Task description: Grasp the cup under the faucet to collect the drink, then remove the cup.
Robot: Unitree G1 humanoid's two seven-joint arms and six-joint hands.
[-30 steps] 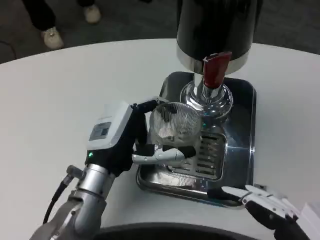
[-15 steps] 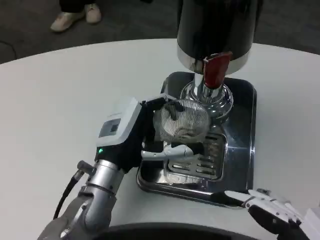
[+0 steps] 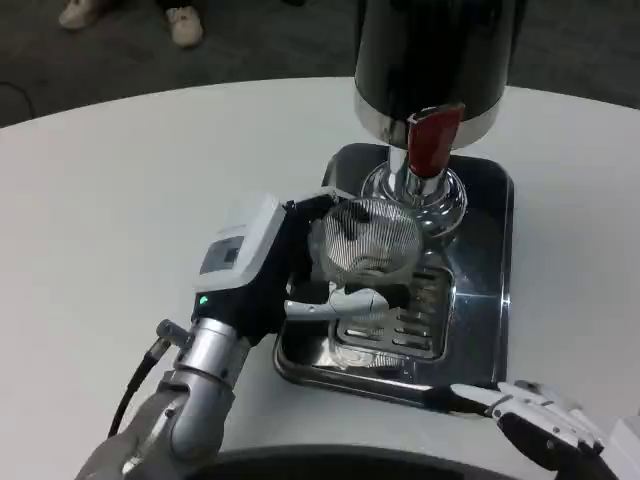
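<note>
The cup (image 3: 366,240) is a clear, ribbed tumbler, held over the drip tray (image 3: 488,300) toward its back-left corner, just in front of the faucet (image 3: 430,140) and slightly left of the red tap handle. Judged by its thin transparent wall, it is light and fairly stiff but crushable — probably plastic, slick on the outside, the ribs giving some purchase. The sensible hold is around the mid-wall, clear of the rim, and that is where it is gripped. Once filled it will be heavier and prone to slopping.

Its long axis is not upright: the mouth appears to tilt up and toward the camera, base away and down, though the exact tilt is hard to read through the ribbing. It would need levelling before any drink runs.

The left hand (image 3: 290,270) wraps the cup from the left, fingers (image 3: 345,300) curled across its far side and the thumb at its near side.

The right hand (image 3: 545,415) is held in the air at the near right edge of the table (image 3: 120,180), just off the tray's front-right corner, fingers extended and apart, holding nothing.

The dispenser body (image 3: 435,50) stands at the tray's back edge.
</note>
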